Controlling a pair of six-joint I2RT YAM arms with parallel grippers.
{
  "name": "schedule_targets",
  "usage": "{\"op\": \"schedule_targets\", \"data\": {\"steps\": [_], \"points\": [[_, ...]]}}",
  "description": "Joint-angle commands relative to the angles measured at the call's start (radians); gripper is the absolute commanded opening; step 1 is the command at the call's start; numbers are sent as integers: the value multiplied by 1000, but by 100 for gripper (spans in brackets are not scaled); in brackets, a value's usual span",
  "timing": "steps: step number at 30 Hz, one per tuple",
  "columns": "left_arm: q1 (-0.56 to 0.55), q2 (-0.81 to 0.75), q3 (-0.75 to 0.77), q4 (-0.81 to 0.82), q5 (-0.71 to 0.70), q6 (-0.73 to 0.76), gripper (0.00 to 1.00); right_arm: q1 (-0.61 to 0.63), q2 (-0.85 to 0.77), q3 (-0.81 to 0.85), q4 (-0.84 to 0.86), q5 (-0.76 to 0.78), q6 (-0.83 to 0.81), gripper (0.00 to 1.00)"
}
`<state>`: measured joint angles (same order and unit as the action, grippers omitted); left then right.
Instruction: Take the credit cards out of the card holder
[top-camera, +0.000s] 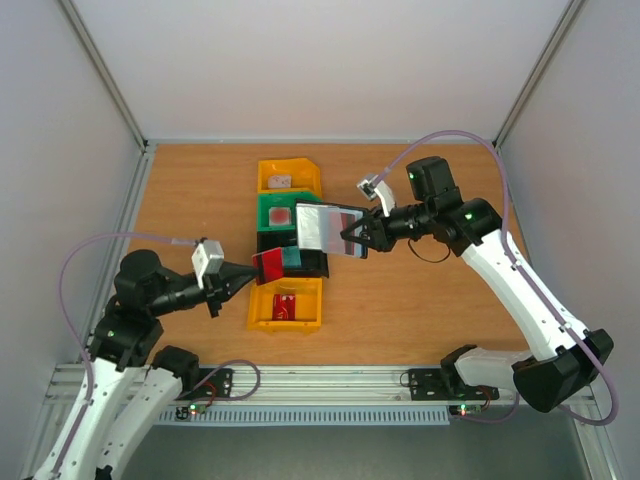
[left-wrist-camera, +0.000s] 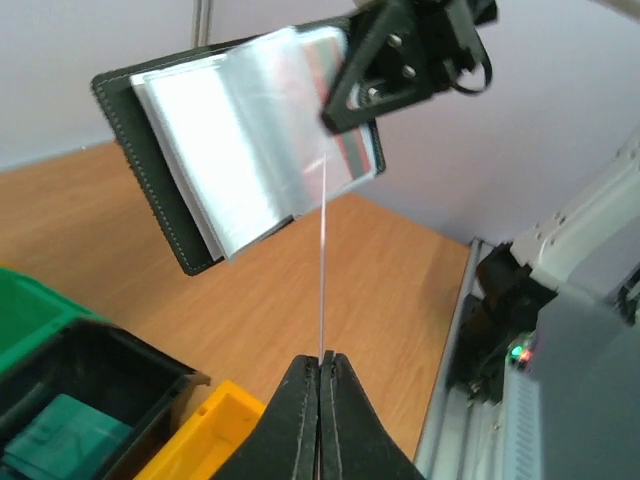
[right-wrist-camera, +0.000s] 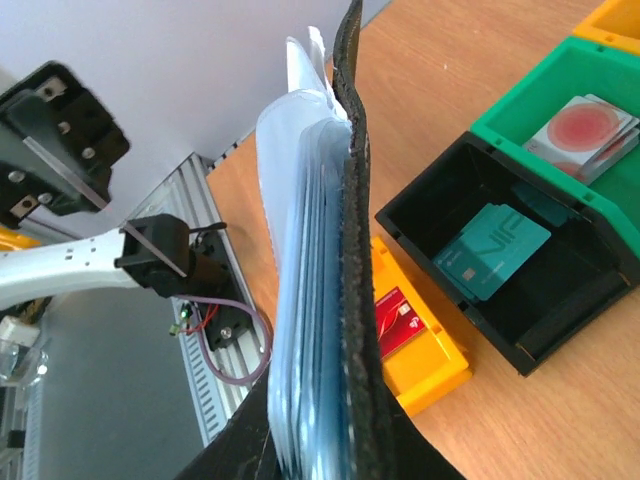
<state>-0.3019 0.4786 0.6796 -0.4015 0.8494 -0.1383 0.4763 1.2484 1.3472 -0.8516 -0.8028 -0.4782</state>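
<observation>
My right gripper (top-camera: 355, 238) is shut on the card holder (top-camera: 325, 228) and holds it in the air above the bins. It is a black folder, open, with shiny grey-blue pockets (left-wrist-camera: 230, 170). The right wrist view shows it edge-on (right-wrist-camera: 340, 250) between the fingers (right-wrist-camera: 420, 465). My left gripper (top-camera: 240, 276) is shut on a red credit card (top-camera: 268, 264) beside the black bin. In the left wrist view that card is a thin pale edge (left-wrist-camera: 323, 260) rising from the shut tips (left-wrist-camera: 322, 358). Other credit cards lie in the bins: a teal card (right-wrist-camera: 490, 250) and a red card (right-wrist-camera: 400, 320).
Four bins stand in a row on the wooden table: a far yellow bin (top-camera: 288, 176), a green bin (top-camera: 266, 212) with a red-and-white card (right-wrist-camera: 585, 130), a black bin (right-wrist-camera: 560, 320), and a near yellow bin (top-camera: 262, 312). A metal rail (top-camera: 330, 380) runs along the near edge.
</observation>
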Motion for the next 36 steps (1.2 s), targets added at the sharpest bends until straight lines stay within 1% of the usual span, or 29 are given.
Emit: {"op": "schedule_targets", "data": {"steps": [1, 2, 3, 5, 6, 7, 11, 13, 17, 19, 23, 25, 29, 31, 33, 34, 36], "points": [[6, -58, 92, -271, 21, 557, 0, -7, -8, 6, 55, 15, 61, 1], [5, -59, 114, -336, 29, 662, 0, -7, -6, 6, 55, 17, 60, 1], [4, -54, 140, -402, 35, 822, 0, -7, -3, 6, 55, 17, 60, 1], [6, -49, 172, -537, 49, 1042, 0, -8, 3, 6, 50, 19, 54, 1], [6, -58, 176, -587, 46, 1227, 0, -7, 5, 6, 47, 18, 52, 1], [5, -81, 170, -603, 31, 1324, 0, -7, 4, 7, 44, 15, 50, 1], [5, -188, 97, -534, -49, 1693, 0, -7, 4, 18, 27, 17, 46, 1], [5, -240, 57, -500, -55, 1924, 0, -7, 4, 18, 26, 16, 45, 1], [6, -333, -18, -430, -38, 2166, 0, -7, 6, 30, 20, 20, 62, 1], [5, -376, -41, -407, -38, 2221, 0, -7, 4, 38, 12, 29, 77, 1], [5, -442, -70, -384, -58, 2296, 0, -7, 18, 79, -44, 155, 111, 1], [5, -446, -74, -365, -85, 2304, 0, -10, 38, 109, -68, 196, 141, 1], [4, -407, -67, -321, -121, 2300, 0, -27, 79, 163, -85, 204, 171, 1], [5, -365, -37, -325, -136, 2269, 0, -47, 93, 192, -99, 223, 160, 1], [6, -299, -16, -281, -160, 2211, 0, -92, 99, 195, -77, 205, 169, 1], [5, -262, -9, -241, -172, 2119, 0, -125, 105, 191, -56, 173, 186, 1], [5, -188, 5, -190, -190, 1990, 0, -190, 125, 187, -11, 92, 230, 1]]}}
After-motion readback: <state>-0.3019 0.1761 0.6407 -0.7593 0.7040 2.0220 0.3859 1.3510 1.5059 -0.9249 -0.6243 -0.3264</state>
